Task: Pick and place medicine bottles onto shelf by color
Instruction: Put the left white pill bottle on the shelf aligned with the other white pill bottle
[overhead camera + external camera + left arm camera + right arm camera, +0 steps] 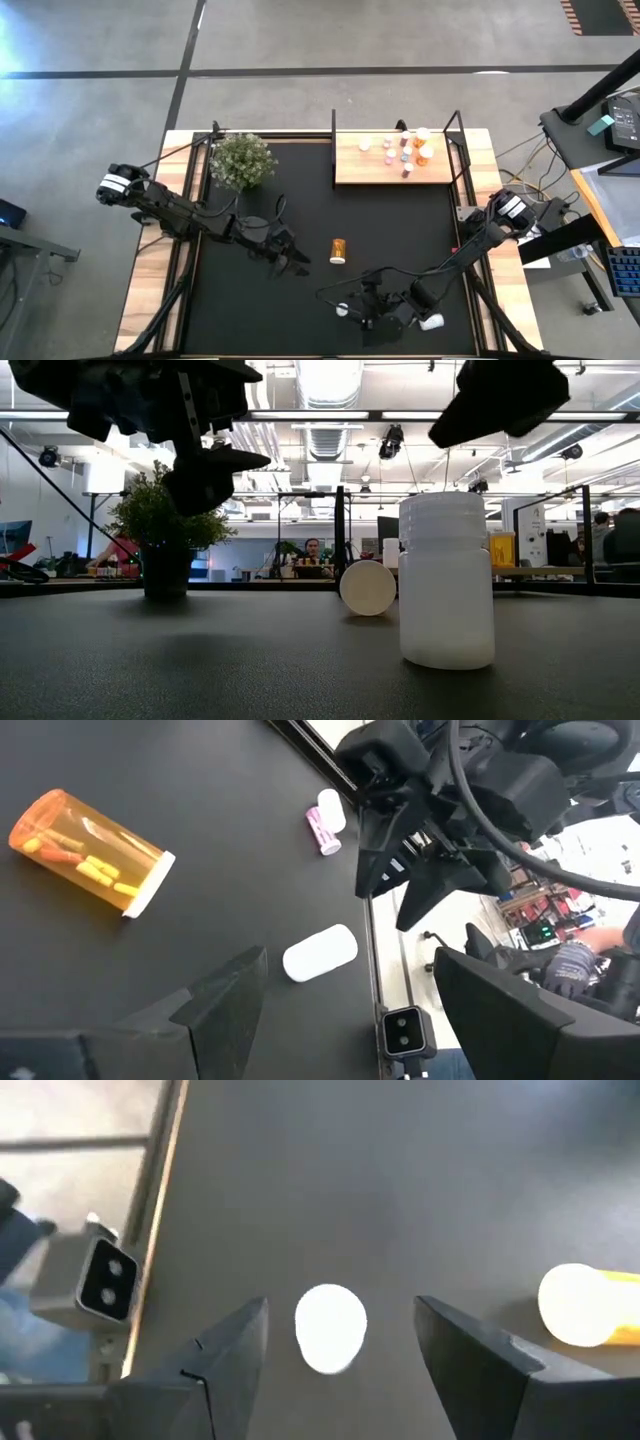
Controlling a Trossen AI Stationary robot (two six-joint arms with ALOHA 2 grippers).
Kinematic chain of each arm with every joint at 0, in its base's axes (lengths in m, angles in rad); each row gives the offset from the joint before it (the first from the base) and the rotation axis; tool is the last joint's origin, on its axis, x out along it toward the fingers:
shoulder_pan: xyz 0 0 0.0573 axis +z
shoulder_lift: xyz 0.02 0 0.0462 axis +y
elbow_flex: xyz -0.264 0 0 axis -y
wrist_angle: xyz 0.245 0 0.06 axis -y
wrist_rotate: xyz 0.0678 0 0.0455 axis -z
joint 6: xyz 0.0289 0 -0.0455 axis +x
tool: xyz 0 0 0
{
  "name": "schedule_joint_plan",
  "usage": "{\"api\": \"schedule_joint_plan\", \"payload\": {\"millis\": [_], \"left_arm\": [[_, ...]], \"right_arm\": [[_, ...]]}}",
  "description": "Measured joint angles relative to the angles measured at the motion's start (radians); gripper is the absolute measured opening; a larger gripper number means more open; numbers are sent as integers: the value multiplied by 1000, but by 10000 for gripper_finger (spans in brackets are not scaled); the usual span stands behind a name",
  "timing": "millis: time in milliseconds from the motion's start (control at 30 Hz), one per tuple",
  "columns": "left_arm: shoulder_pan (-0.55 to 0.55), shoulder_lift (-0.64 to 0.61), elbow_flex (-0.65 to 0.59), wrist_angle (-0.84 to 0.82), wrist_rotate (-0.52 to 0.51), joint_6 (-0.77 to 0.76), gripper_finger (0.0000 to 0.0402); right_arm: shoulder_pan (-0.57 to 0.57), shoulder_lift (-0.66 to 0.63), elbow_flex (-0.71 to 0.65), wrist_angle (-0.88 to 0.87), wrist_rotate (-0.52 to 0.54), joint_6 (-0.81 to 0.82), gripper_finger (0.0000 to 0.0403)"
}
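Here, white bottle [446, 580] stands upright.

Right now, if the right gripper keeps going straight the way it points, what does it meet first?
Most likely the upright white bottle: the right gripper points down at it, open fingers either side. How far above it hangs is unclear.
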Motion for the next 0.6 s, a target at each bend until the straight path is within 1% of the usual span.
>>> {"api": "schedule_joint_plan", "payload": {"millis": [233, 400, 600], "left_arm": [[0, 0, 0, 2, -1, 0, 272], [0, 0, 0, 2, -2, 0, 272], [0, 0, 0, 2, -2, 1, 272]], "right_arm": [[-10, 0, -118, 174, 0, -4, 233], [-14, 0, -176, 311, 0, 3, 232], [-16, -1, -205, 334, 0, 8, 233]]}}
